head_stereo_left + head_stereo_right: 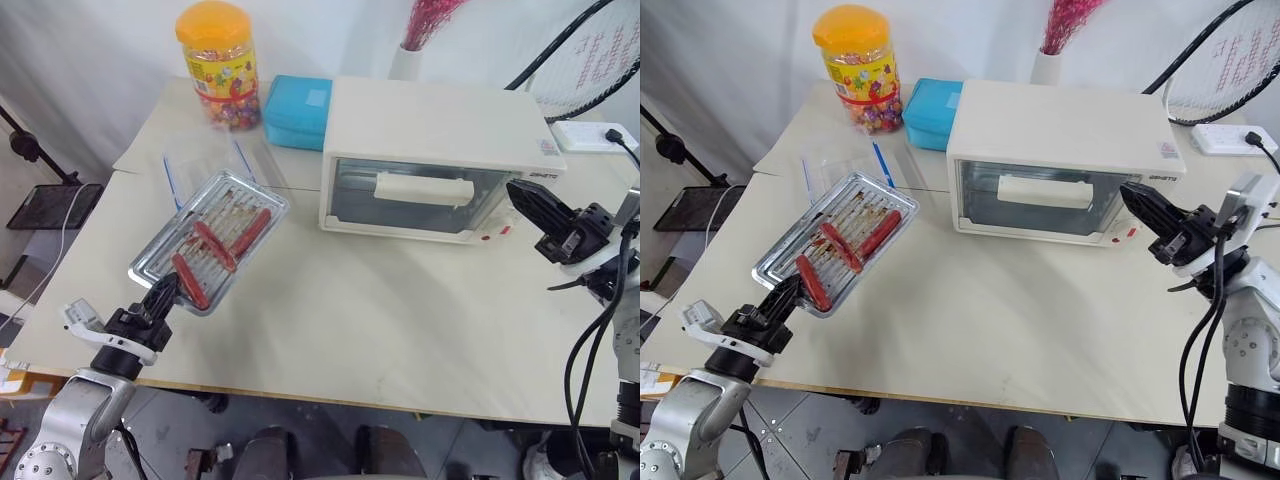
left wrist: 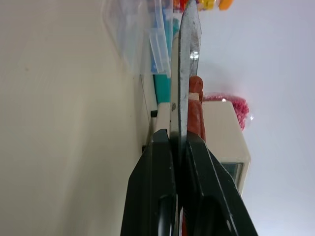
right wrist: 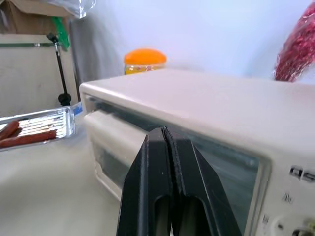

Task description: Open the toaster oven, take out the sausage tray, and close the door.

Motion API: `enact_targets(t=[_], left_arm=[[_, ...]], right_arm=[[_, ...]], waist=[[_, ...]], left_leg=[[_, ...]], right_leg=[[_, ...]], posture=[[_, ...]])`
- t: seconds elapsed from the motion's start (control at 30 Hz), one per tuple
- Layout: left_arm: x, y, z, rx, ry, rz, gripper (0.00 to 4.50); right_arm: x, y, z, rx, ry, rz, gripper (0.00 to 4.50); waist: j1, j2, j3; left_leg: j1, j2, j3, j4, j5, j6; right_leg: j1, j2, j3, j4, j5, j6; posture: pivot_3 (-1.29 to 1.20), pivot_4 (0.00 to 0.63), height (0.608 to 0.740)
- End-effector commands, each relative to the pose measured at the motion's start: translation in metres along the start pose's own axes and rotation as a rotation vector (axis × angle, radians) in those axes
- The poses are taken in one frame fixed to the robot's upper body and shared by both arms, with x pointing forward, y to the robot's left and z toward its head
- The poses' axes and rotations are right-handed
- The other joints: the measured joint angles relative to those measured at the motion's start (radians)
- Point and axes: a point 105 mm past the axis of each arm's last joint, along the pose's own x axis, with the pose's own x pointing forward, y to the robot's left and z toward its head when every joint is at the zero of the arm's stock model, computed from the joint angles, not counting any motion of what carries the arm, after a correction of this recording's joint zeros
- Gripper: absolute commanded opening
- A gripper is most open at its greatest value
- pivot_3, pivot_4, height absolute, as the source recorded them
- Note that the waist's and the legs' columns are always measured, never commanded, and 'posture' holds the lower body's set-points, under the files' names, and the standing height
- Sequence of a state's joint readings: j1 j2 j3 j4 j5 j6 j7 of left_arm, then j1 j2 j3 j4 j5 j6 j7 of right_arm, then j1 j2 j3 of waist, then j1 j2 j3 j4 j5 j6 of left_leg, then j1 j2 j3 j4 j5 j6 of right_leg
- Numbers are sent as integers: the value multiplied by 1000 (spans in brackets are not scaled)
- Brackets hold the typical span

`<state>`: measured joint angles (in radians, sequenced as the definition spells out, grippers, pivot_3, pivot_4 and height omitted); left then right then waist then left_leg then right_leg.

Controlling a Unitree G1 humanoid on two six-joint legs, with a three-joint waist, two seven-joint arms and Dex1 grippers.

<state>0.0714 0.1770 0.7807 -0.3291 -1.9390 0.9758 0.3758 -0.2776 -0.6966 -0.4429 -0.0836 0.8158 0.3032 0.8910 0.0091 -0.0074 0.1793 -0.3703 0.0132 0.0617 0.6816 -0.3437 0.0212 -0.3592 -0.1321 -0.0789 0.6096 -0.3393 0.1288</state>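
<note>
The left gripper (image 1: 165,290) pinches the near rim of the sausage tray (image 1: 215,235), holding it tilted over the table's (image 1: 400,330) left part, with a clear box (image 1: 205,160) behind it. The toaster oven (image 1: 440,150) sits toward the far right edge, its door (image 1: 420,200) looking shut. The right gripper (image 1: 530,205), fingers pressed together and empty, hovers by the oven's right front corner. Best to level the tray and set it down gently, so the three sausages (image 1: 225,250) do not roll off.

- bright, even light, soft shadows under toaster oven (image 1: 430,160) on table (image 1: 380,310)
- glare on door (image 1: 420,195) glass
- left wrist view: sausage tray (image 2: 186,73) edge blurred up close
- backgrounds washed out
</note>
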Motion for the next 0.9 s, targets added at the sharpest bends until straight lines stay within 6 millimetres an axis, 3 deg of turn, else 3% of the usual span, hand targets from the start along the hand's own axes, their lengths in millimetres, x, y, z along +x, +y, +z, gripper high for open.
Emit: enact_targets(t=[0.03,0.1,0.23,0.47,0.73,0.9], left_arm=[[-1,-12,-3,31,87,-90,0],[1,-13,-7,47,155,-104,0],[4,-9,-22,52,382,-121,0],[28,-4,-50,8,826,-72,0],[73,-9,-105,103,1169,14,0],[103,3,-144,183,1241,88,0]], right_arm=[[-18,12,2,-28,74,37,211],[-30,26,-7,-46,153,80,666],[-61,43,-22,-95,281,103,2000],[-106,58,-28,-149,384,24,4407],[-140,83,-22,-152,443,-82,4463],[-157,100,-19,-147,494,-134,4463]], waist=[[9,0,0],[18,0,0],[17,0,0],[14,2,0],[19,2,0],[16,2,0]], left_leg=[[0,-1,0,0,0,0],[-1,-1,0,0,-1,1],[0,-2,1,0,-1,2],[2,-2,1,-1,-1,0],[1,-2,1,-3,-2,-1],[1,-4,4,-3,-2,-1]], right_leg=[[0,0,0,0,0,0],[0,1,0,-1,0,0],[1,0,1,-2,0,0],[0,0,3,-3,0,0],[-2,2,2,1,0,0],[-2,3,1,0,1,3]], posture=[[0,150,740],[0,150,740],[0,150,740],[0,150,740],[0,150,740],[0,150,740]])
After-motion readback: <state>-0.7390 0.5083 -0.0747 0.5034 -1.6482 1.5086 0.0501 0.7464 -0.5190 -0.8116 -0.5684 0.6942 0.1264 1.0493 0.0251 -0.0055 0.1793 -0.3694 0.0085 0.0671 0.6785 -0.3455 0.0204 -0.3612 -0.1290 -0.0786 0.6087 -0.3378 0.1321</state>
